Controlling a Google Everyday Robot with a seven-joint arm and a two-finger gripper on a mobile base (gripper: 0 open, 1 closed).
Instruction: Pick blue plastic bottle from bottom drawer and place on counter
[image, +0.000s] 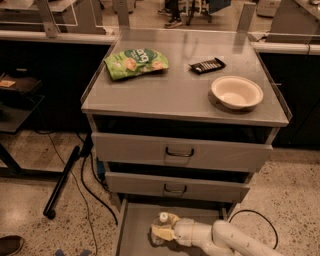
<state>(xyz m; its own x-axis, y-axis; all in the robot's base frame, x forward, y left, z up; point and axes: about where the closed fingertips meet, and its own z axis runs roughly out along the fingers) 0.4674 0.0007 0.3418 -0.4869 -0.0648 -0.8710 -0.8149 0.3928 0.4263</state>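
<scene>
Looks down on a grey metal cabinet standing on a speckled floor. At the top, the counter (170, 100): flat brushed metal with low raised rims. Carries a green snack bag (136, 63) at the back left, a dark wrapped bar (207, 65) at the back right, and a white bowl (236, 92) near the front right, all apart from one another.

Below the counter, two drawers with handles, the upper drawer (150, 150) and the middle drawer (140, 184). Lowest of all, the bottom drawer (131, 227), pulled out toward the viewer, shallow, with a plain floor.

Reaching into it from the lower right, a white robot arm (227, 240) ending in the gripper (161, 229), low over the drawer floor, near the middle of its width. Has its pale fingers (171, 220) closed on the blue plastic bottle (163, 217), one on either side of the clear body. Holds the bottle inside the bottom drawer, white cap toward the back of the drawer, most of the body hidden by the fingers. Cannot tell whether lifted or resting on the floor of the drawer.

Left of the cabinet, a black pole (62, 180) slanting down to the floor, with black cables (85, 195) beside it. In the bottom left corner, a dark shoe (10, 245).
</scene>
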